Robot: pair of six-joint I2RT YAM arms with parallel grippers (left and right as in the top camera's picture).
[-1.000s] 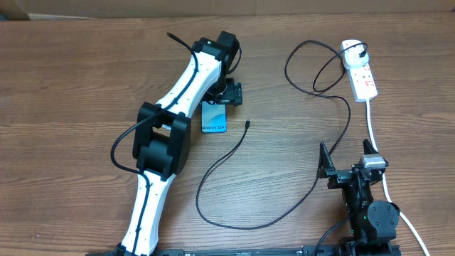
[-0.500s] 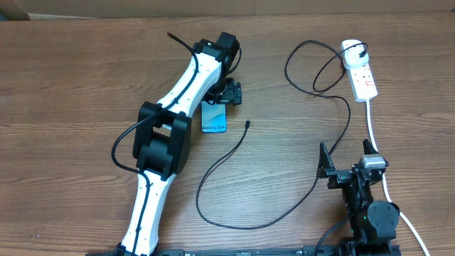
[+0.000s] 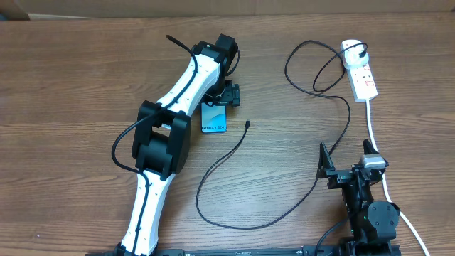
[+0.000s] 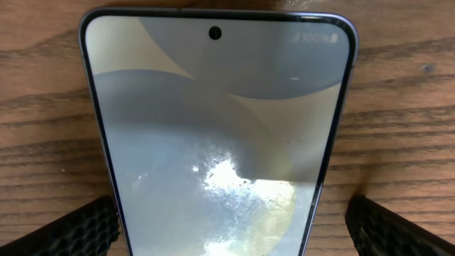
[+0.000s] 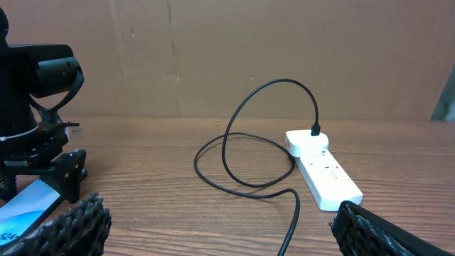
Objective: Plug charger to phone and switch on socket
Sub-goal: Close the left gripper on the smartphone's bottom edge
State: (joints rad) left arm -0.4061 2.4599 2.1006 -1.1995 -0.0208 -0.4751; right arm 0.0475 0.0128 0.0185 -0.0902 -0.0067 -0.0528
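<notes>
**Q:** What writing can be read?

**A:** From overhead, the phone (image 3: pixel 214 118) shows dark text near its lower short edge that appears to read "Galaxy S24". The left wrist view adds a faint "100%" mark at the top right of the screen (image 4: pixel 213 142), beside a punch-hole camera. The socket (image 3: pixel 363 74) carries red markings too small to read.

**Q:** Where are the task items?

**A:** The phone lies flat on the wooden table (image 3: pixel 71 71), screen up. The charger (image 3: pixel 245 227) is plugged into the round end of the socket. It loops across the table, and its connector tip (image 3: pixel 247 124) lies just beside the phone's right edge, not touching it.

**Q:** What is the finger state?

**A:** The left gripper (image 3: pixel 226 94) hangs over the phone's upper end, with its fingertips (image 4: pixel 78 227) wide apart on either side of the screen. The right gripper (image 3: pixel 346 162) is raised on the right, fingers apart and holding nothing.

**Q:** What does only the right wrist view show?

**A:** It shows the socket (image 5: pixel 323 171) side-on and a cardboard wall (image 5: pixel 213 57) behind it.
</notes>
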